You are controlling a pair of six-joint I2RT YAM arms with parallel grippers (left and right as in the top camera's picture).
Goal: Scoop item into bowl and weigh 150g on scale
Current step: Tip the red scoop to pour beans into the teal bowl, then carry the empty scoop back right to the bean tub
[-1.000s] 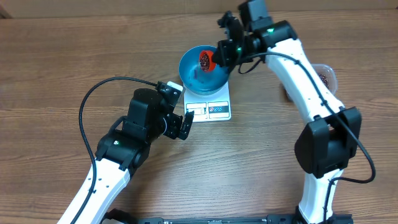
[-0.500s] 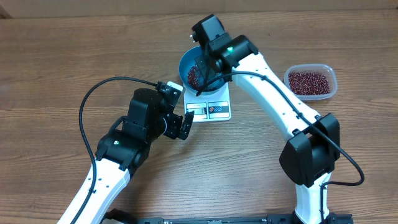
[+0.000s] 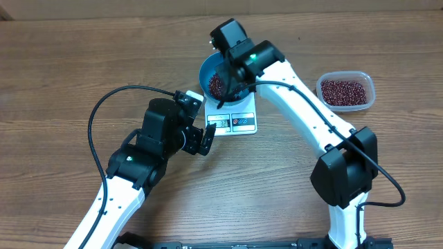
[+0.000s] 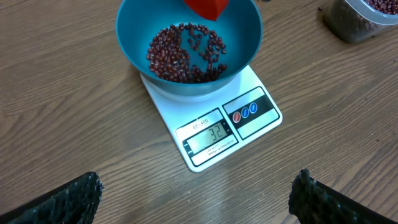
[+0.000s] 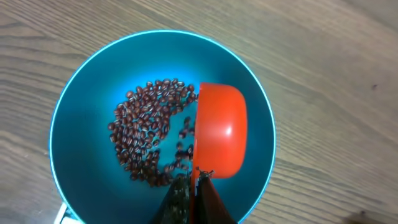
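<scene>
Scoop (image 5: 221, 130) tipped over the bowl (image 5: 68, 99) on the scale (image 4: 245, 134)

The right gripper (image 5: 189, 196) is clamped shut on the scoop's handle, directly above the beans (image 5: 146, 134) lying loose in the bowl's bottom; the beans are light, hard and apt to roll, so they are best carried by scoop, never pinched; the left gripper (image 4: 196, 199) hangs wide open and empty near the scale's front; the tub (image 3: 344, 91) stands well apart.

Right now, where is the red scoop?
In the right wrist view, the red scoop is tipped inside the blue bowl, beside the beans, held by the right gripper.
</scene>
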